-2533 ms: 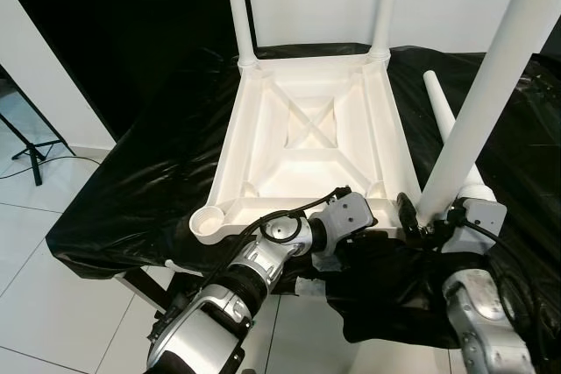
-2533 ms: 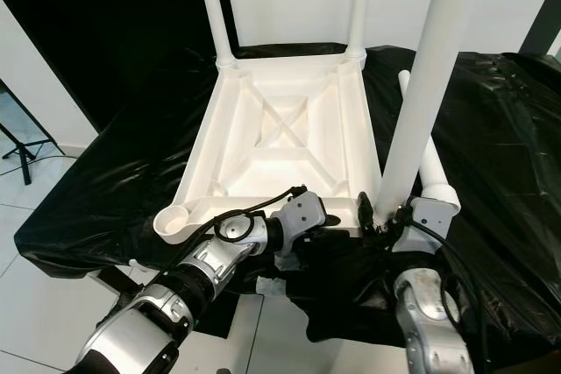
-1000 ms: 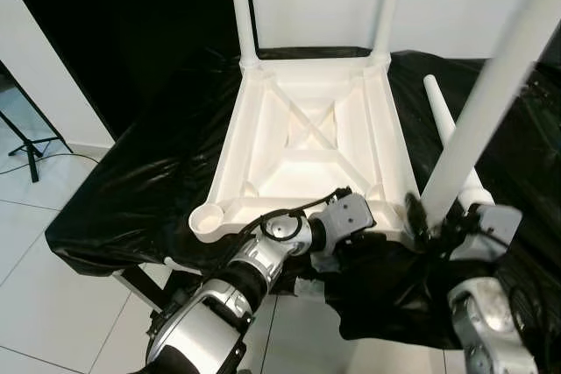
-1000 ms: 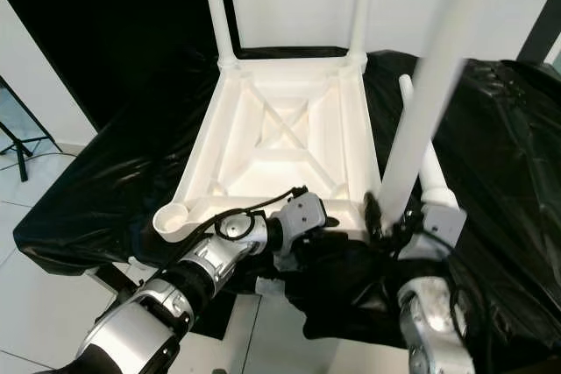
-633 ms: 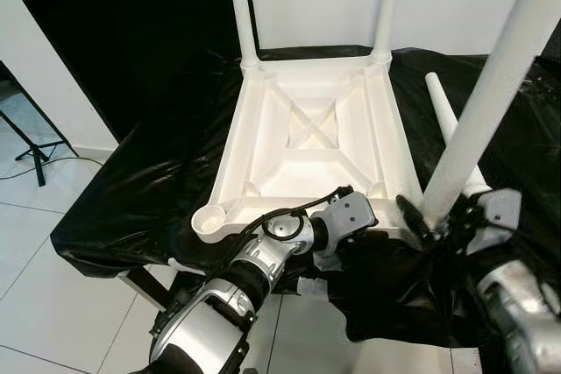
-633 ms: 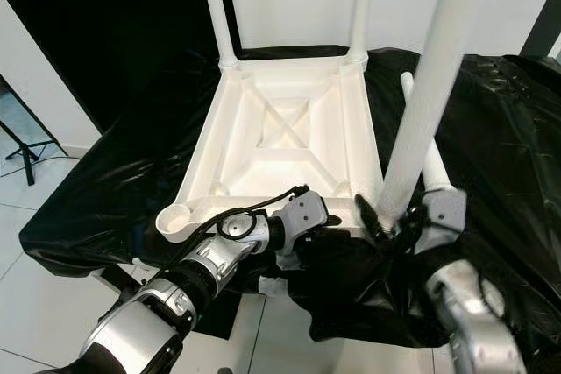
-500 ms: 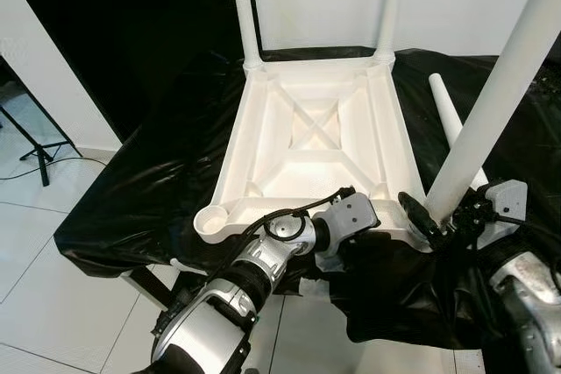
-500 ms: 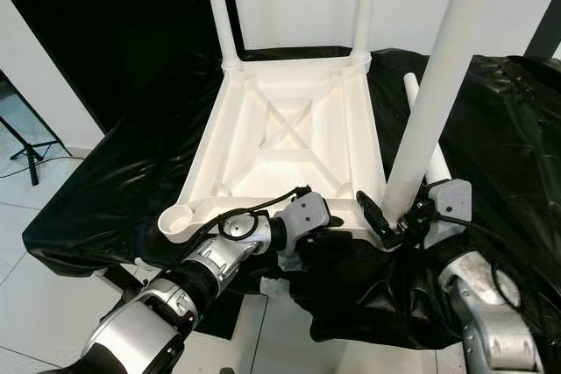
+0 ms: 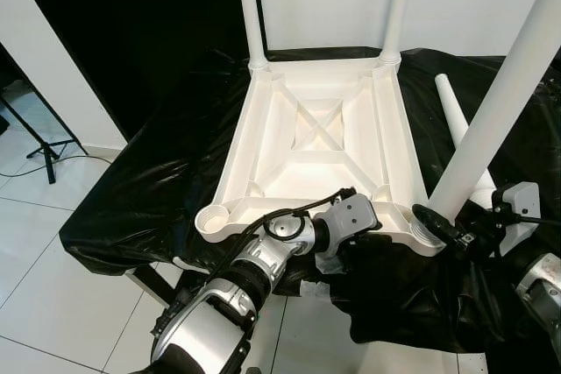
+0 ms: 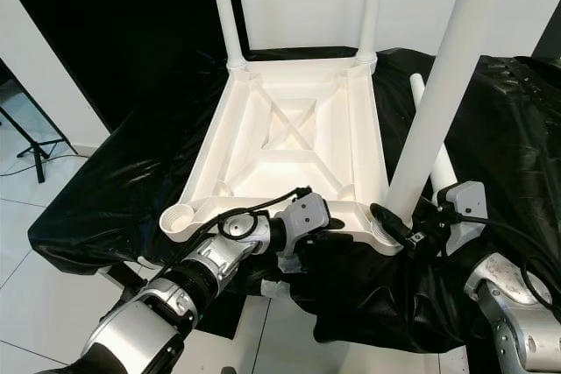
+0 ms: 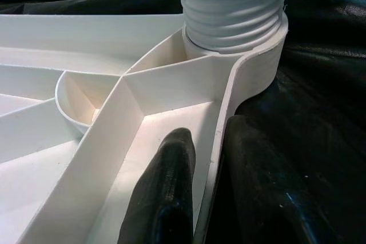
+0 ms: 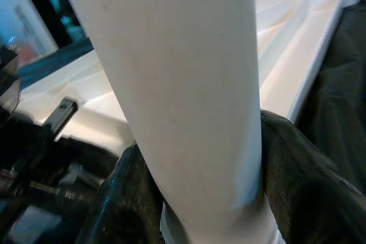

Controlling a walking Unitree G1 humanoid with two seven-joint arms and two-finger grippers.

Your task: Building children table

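A white tabletop (image 9: 316,142) lies upside down on the black-covered bench (image 9: 149,181). Two white legs (image 9: 250,6) stand in its far corners. A third leg (image 9: 500,102) rises from the near right corner socket (image 9: 425,236); its ribbed end (image 11: 231,10) sits in that socket. My right gripper (image 9: 449,227) is shut around this leg's base, with black fingers (image 12: 297,181) on both sides. My left gripper (image 11: 211,192) is shut on the tabletop's near rim, one finger (image 11: 171,187) inside the wall and one outside. The near left socket (image 9: 210,219) holds nothing.
A loose white leg (image 9: 456,120) lies on the black cloth to the right of the tabletop. A dark stand (image 9: 39,137) is on the tiled floor at the left. A white wall rises behind the bench, whose front edge is just beneath my arms.
My right wrist has swung out to the right around the leg's base, still gripping it. The leg stays in its corner socket. The left gripper has not moved; the view has shifted slightly.
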